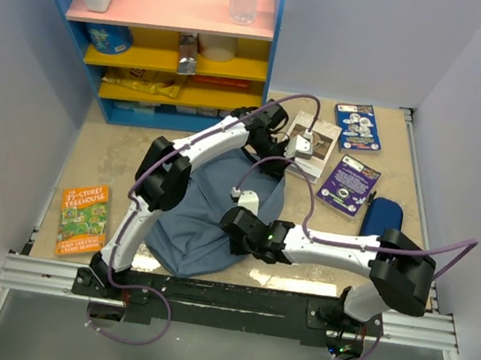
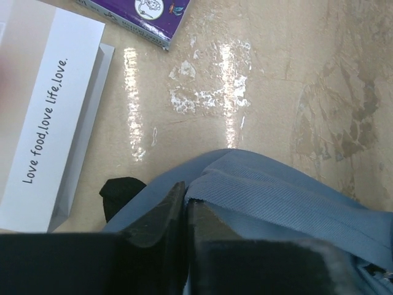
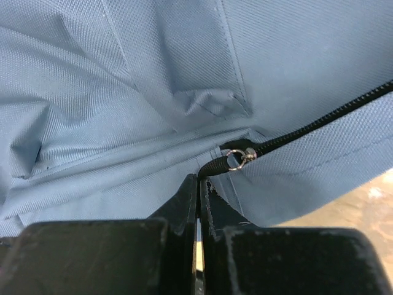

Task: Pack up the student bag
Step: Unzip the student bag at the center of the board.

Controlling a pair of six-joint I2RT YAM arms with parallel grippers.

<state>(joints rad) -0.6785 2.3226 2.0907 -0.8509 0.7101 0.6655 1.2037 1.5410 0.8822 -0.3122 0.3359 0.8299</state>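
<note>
Two pairs of fingers are shut, both on the student bag (image 1: pixel 191 227). The right fingers (image 3: pixel 191 190) meet with no visible gap, apparently on the black zip pull (image 3: pixel 212 168) just below the metal slider ring (image 3: pixel 236 158). The zip (image 3: pixel 319 123) runs off toward the right of the frame. The left fingers (image 2: pixel 179 195) are pressed together at the bag's blue rim band (image 2: pixel 276 196) and seem to pinch it.

The bag lies slumped at the centre of the top view on the worktop (image 1: pixel 92 150). A white book (image 2: pixel 55 110) and a purple book (image 2: pixel 147 12) lie just beyond its rim.

The step in hand appears to be opening the zip.
- Use the left hold as the anchor and tension the rim.
- Draw the pull along the line of the teeth, low to the fabric, not upward.
- Risk: loose folds beside the slider may jam it.
</note>
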